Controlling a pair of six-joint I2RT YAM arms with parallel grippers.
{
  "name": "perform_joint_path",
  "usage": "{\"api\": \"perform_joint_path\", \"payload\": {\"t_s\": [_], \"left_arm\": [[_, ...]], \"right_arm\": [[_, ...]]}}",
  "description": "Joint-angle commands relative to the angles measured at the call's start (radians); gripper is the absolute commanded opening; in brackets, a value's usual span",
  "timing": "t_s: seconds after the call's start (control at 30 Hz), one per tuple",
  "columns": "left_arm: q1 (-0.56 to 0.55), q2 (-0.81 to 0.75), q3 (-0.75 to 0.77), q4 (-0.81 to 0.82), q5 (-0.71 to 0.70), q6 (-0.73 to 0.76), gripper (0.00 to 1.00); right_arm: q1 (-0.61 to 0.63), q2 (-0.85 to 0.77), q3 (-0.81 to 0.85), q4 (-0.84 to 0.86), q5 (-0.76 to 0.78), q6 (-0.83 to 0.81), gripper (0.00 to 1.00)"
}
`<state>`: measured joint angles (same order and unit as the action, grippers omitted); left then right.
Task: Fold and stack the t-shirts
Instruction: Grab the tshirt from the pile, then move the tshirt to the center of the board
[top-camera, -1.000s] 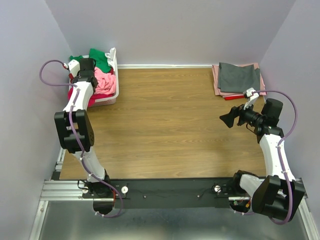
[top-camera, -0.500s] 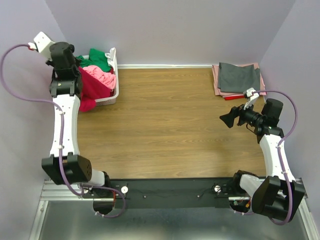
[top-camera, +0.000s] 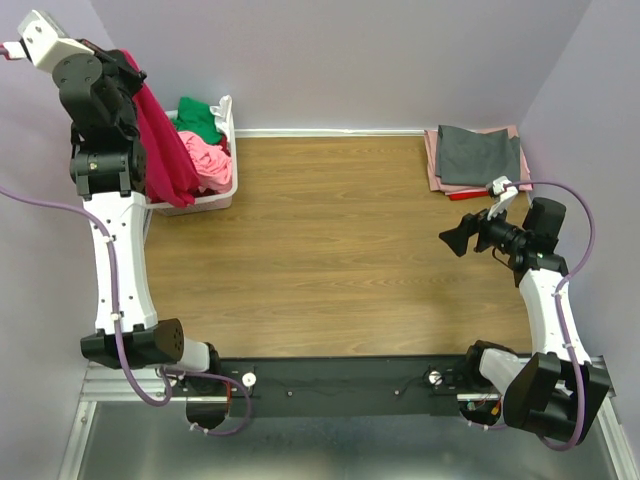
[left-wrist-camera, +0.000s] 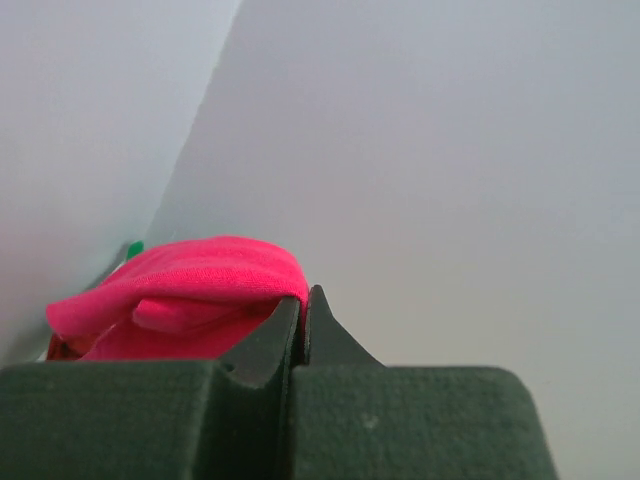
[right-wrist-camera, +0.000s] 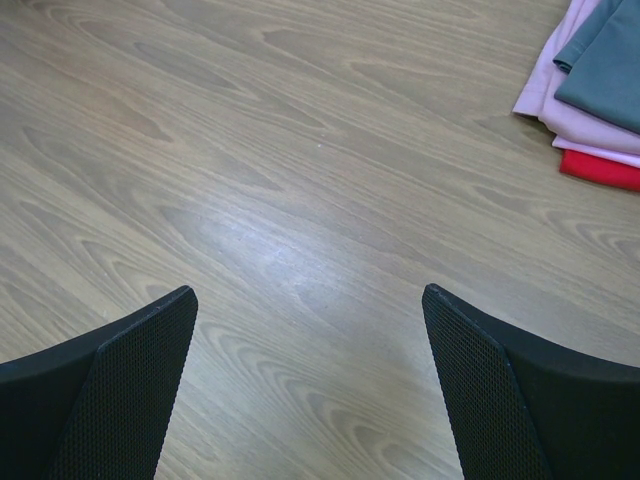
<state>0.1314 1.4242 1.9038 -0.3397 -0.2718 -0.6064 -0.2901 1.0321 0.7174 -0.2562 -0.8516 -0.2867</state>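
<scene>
Crimson-pink t-shirt (top-camera: 160, 150) hangs from your left tool (left-wrist-camera: 303, 318), which is clenched on a fold of the cloth high above the white basket (top-camera: 218, 198). Its lower end reaches the basket's near rim. A green tee (top-camera: 200, 118) and a light pink tee (top-camera: 207, 160) lie inside the basket. Your right tool (right-wrist-camera: 310, 300) is released and grasps nothing, over the bare counter (top-camera: 330, 240) well right of the basket. Farther right of the basket lies a folded stack: grey tee (top-camera: 480, 152) on top, dusty pink tee (right-wrist-camera: 560, 110) beneath, red tee (right-wrist-camera: 600, 168) lowest.
</scene>
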Motion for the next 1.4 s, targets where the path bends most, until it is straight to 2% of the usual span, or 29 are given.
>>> {"api": "perform_joint_path", "payload": {"t_s": [0.0,0.17,0.3,0.6,0.93,1.17,1.37], "left_arm": [[-0.013,-0.016,0.096,0.047,0.111,-0.032,0.0],[-0.082,-0.024,0.165,0.097,0.236,0.032,0.0],[-0.179,-0.048,0.193,0.137,0.267,0.088,0.0],[-0.361,-0.105,0.146,0.217,0.41,0.189,0.0],[-0.538,-0.151,-0.034,0.292,0.574,0.253,0.0],[-0.65,-0.177,-0.297,0.326,0.712,0.304,0.0],[-0.685,-0.225,-0.517,0.36,0.715,0.324,0.0]], "right_arm": [[-0.006,-0.01,0.03,-0.017,-0.004,-0.011,1.0],[-0.006,-0.009,0.028,-0.017,0.0,-0.011,1.0],[-0.006,-0.009,0.03,-0.017,0.008,-0.012,1.0],[-0.006,0.002,0.027,-0.015,0.017,-0.022,1.0],[-0.006,0.011,0.024,-0.017,0.031,-0.034,1.0],[-0.006,0.017,0.02,-0.017,0.04,-0.042,1.0],[-0.006,0.02,0.019,-0.017,0.034,-0.045,1.0]]}}
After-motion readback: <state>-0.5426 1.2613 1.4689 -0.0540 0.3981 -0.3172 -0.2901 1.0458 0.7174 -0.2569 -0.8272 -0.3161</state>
